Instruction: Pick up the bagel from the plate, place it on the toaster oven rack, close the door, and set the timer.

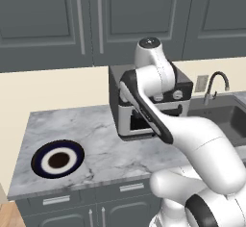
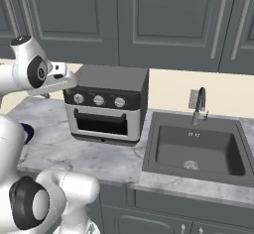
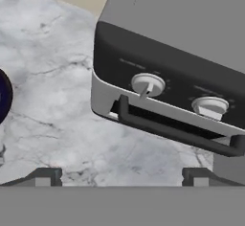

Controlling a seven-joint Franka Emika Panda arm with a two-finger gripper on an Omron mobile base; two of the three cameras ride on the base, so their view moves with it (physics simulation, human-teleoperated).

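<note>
Bagel: cannot tell where it lies. The plate (image 1: 42,150), at 9 o'clock on the worktop (image 1: 103,139), looks bare, and the door (image 2: 101,124) of the oven (image 2: 115,78) is shut, so it's likely inside. Jaws stand wide apart, holding nothing, with the knobs (image 3: 147,84) at 12 o'clock.

Risks: jaws grab the wrong knob, slip off its small cap, or catch the handle (image 3: 177,131) just below and pull the door open.

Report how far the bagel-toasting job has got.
Bagel loaded, it seems: the plate holds no bagel and the door is shut. In hand: the open gripper hovers before the toaster oven's knobs. Left: setting the timer.
</note>
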